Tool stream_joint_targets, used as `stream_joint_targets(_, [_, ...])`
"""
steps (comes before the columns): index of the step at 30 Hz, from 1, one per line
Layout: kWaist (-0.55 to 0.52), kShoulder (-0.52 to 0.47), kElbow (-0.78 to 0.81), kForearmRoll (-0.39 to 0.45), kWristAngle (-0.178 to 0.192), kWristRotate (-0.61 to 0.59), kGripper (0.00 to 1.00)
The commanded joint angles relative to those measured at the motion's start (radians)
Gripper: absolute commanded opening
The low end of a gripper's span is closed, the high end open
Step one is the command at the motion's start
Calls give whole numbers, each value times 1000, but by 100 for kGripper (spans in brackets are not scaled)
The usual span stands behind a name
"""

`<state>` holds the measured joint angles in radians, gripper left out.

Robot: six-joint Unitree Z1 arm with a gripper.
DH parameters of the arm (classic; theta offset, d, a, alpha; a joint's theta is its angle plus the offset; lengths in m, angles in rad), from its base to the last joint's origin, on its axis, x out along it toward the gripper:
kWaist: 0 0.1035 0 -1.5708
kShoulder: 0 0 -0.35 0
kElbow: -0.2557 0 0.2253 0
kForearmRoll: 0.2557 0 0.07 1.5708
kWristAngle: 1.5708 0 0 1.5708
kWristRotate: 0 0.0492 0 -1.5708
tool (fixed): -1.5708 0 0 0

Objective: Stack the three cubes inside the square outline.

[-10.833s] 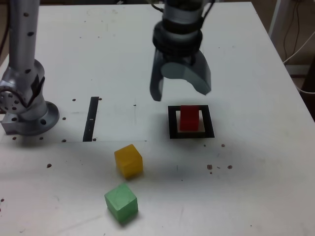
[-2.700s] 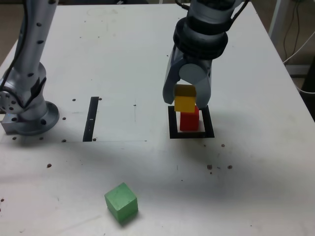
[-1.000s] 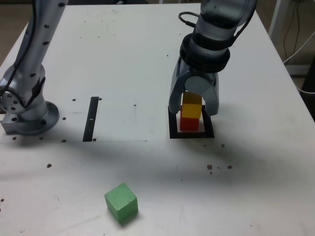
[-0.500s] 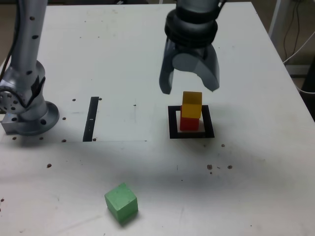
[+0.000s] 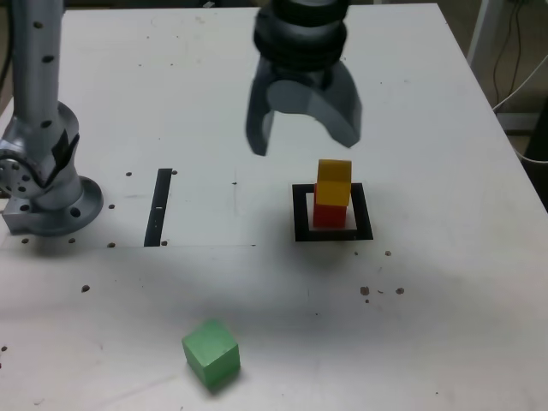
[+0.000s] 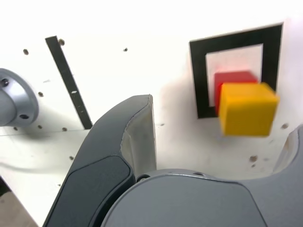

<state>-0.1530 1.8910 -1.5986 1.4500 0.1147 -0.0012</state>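
Note:
The yellow cube (image 5: pixel 334 181) rests on the red cube (image 5: pixel 329 214), and the pair stands inside the black square outline (image 5: pixel 300 214). My gripper (image 5: pixel 301 142) hangs open and empty above the table, up and toward the exterior view's left of the stack, touching neither cube. The green cube (image 5: pixel 211 353) lies alone near the table's front edge. The wrist view shows the yellow cube (image 6: pixel 246 109) sitting a little askew over the red cube (image 6: pixel 233 79) within the square outline (image 6: pixel 199 75), beyond one of my grey fingers (image 6: pixel 135 137).
A narrow black strip (image 5: pixel 159 205) lies on the table at the exterior view's left of the outline. The arm's grey base (image 5: pixel 47 193) stands at the far left edge. Small dark specks dot the white table (image 5: pixel 445 282).
My gripper opened off the yellow cube, leaving it on the red one. It then rose and drifted toward the exterior view's left, jaws spreading wider.

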Motion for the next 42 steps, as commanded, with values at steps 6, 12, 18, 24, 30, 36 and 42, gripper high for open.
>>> stream_joint_targets(6, [-91,-45,59,-9,-32,-31,99])
stream_joint_targets(12, [-206,-55,86,-6,-64,-90,99])
stream_joint_targets(18, [-332,-50,91,-15,-101,-154,99])
stream_joint_targets(24, [-434,-32,79,-18,-131,-203,99])
stream_joint_targets(30, [-487,-2,73,-31,-148,-220,99])
stream_joint_targets(36, [-526,24,73,-59,-154,-233,99])
stream_joint_targets(42, [-557,42,97,-100,-162,-244,99])
